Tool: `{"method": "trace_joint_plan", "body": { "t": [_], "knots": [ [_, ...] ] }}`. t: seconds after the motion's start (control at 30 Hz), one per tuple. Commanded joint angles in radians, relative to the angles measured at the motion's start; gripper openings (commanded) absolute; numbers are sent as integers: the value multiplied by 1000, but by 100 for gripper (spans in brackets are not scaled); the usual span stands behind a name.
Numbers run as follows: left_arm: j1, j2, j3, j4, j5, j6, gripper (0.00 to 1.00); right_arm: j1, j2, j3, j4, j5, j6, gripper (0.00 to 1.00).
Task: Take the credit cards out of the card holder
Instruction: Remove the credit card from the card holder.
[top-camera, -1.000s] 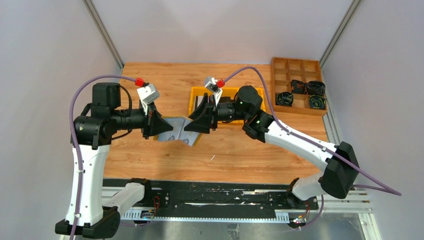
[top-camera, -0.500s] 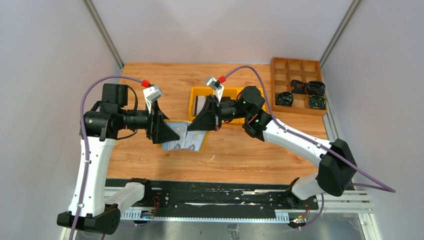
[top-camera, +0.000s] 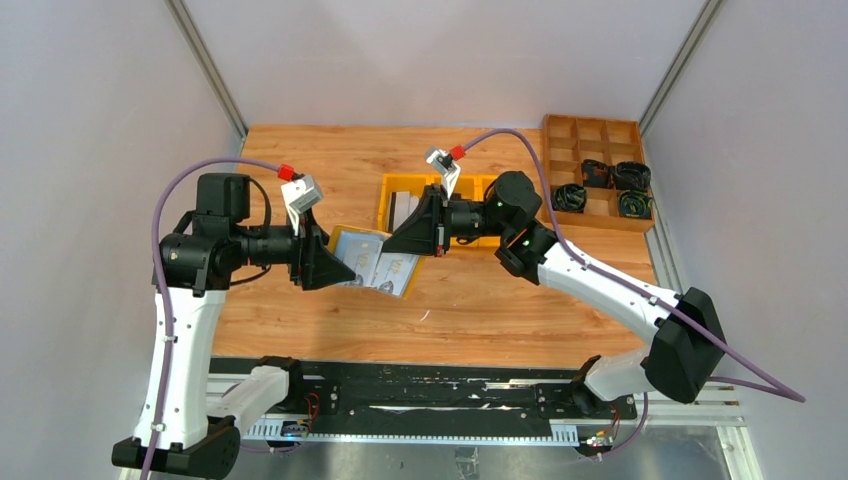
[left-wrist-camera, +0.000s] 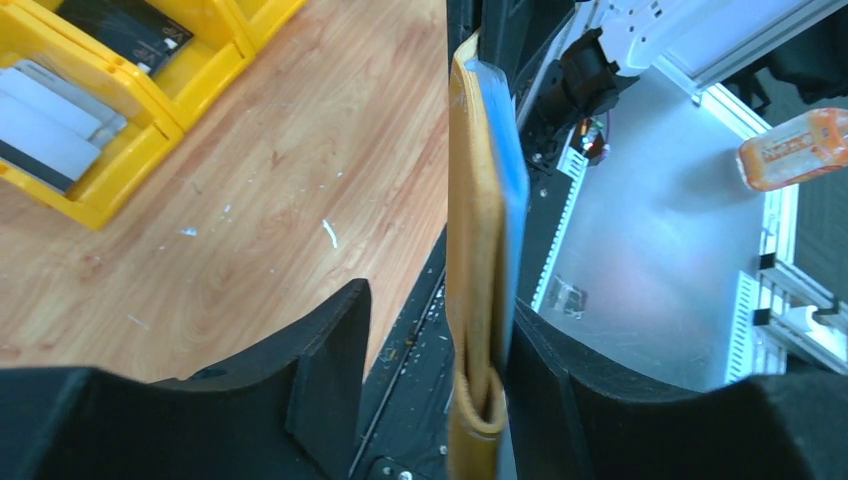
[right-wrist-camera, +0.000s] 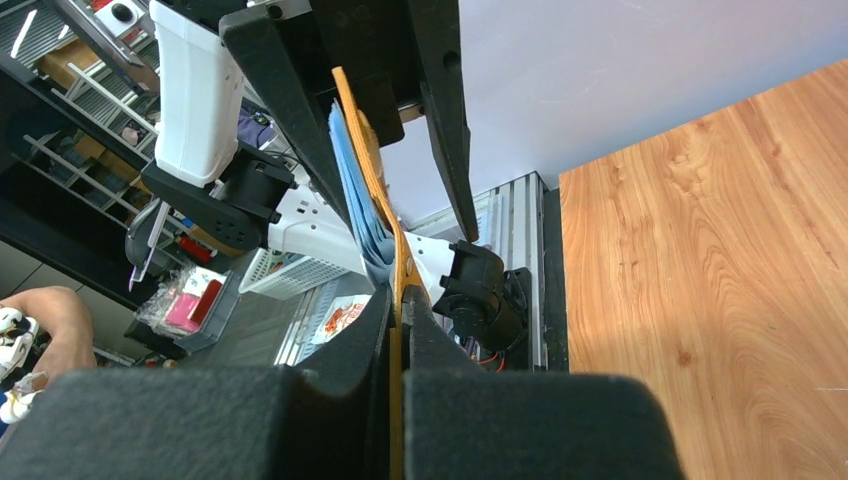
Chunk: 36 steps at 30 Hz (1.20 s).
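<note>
Progress: early stage. Card holder (top-camera: 352, 245) is held above the table (top-camera: 480, 300), spread open between the two arms, with its silvery inner face turned up. Credit cards (top-camera: 395, 270) are judged to be seated in it; none is seen drawn out or lying loose on the wood. Opening is done; extraction of every card is left.

Right gripper (top-camera: 403, 244): jaws are pinched tight on the right edge of the mustard cover. Left gripper (top-camera: 335, 268): jaws are parted. The holder's other edge stands between them, against one finger, with a clear gap to the other. No clamp is made on that side.

View comparison: the open spread and the layout of both arms are given only by the top view. The gap beside the holder is shown by both wrist views. Pale flat pieces in a yellow bin (left-wrist-camera: 130, 150) are also seen in the left one; whether those are cards cannot be told. The thin cover edge caught between closed fingers is shown only by the right wrist view, with bluish leaves fanned beside it.
</note>
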Motion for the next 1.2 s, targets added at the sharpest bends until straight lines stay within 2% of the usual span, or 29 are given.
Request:
{"method": "trace_joint_plan", "body": {
  "t": [0.0, 0.17, 0.27, 0.4, 0.53, 0.6, 0.7, 0.77, 0.9, 1.0, 1.17],
  "knots": [
    [2, -9, 18, 78, -27, -32, 52, 16, -17, -9, -19, -1, -17, 0],
    [2, -16, 14, 118, -37, -54, 39, 17, -27, -12, -27, 4, -30, 0],
    [3, -13, 9, 118, -27, -64, 25, 16, -28, -9, -32, 6, -35, 1],
    [4, -6, -6, 117, 6, -88, 8, 5, -29, -4, -39, 18, -29, 27],
    [10, 8, -2, 121, 23, -104, 2, -53, -72, -6, -79, 72, -34, 55],
    [14, 8, 0, 160, -3, -151, 0, -90, -126, -13, -143, 152, -67, 65],
    [20, -16, -28, 312, -73, -279, 0, -106, -229, 4, -325, 349, -183, 67],
    [20, -40, -75, 434, -137, -393, 0, -106, -276, -6, -333, 394, -182, 66],
    [20, -69, -130, 596, -196, -508, 0, -89, -224, 30, -303, 214, -95, 65],
    [20, -48, -125, 598, -182, -535, 0, -41, -164, 46, -264, 169, -68, 64],
    [20, -51, -136, 616, -103, -573, 0, -17, -63, 16, -90, 116, 58, 60]
  ]
}}
